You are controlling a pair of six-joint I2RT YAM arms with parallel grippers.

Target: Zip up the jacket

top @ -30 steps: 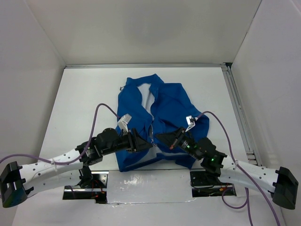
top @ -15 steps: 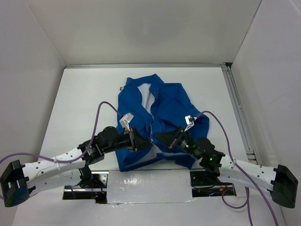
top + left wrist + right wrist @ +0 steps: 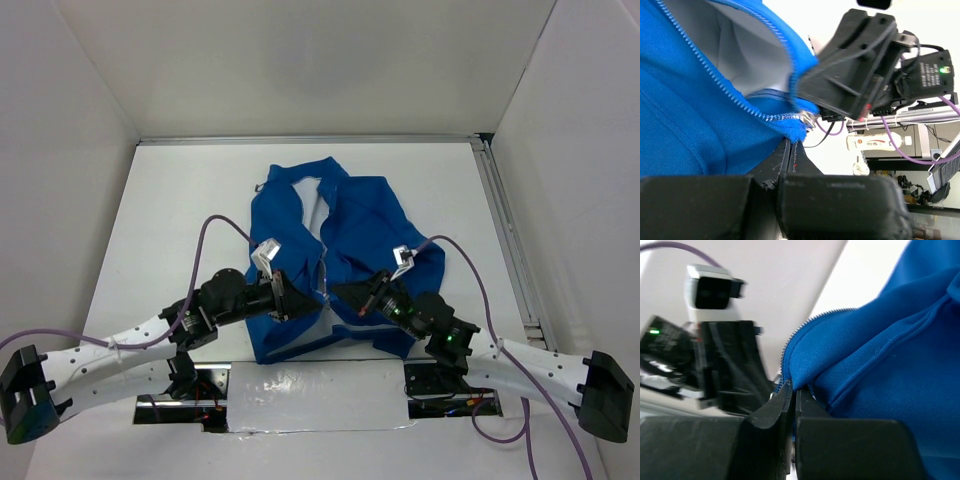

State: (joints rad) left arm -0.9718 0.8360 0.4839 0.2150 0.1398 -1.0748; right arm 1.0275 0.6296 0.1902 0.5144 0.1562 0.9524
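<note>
The jacket (image 3: 355,225) lies on the table (image 3: 180,200), left arm (image 3: 150,335) over its near-left part, right arm (image 3: 520,360) over its near-right.

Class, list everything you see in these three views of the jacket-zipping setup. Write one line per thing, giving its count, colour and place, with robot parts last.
jacket: one, royal blue with white lining, spread mid-table, front open at the top.
zipper: one, silvery, down the jacket's front.
slider: one, silvery, near the zipper's bottom end.
table: one, white, walled on three sides.
cables: two, purple, arching over the table's near half.
left gripper: one, black, jaws shut on the jacket's bottom edge beside the slider.
right gripper: one, black, jaws shut on the facing front edge.
</note>
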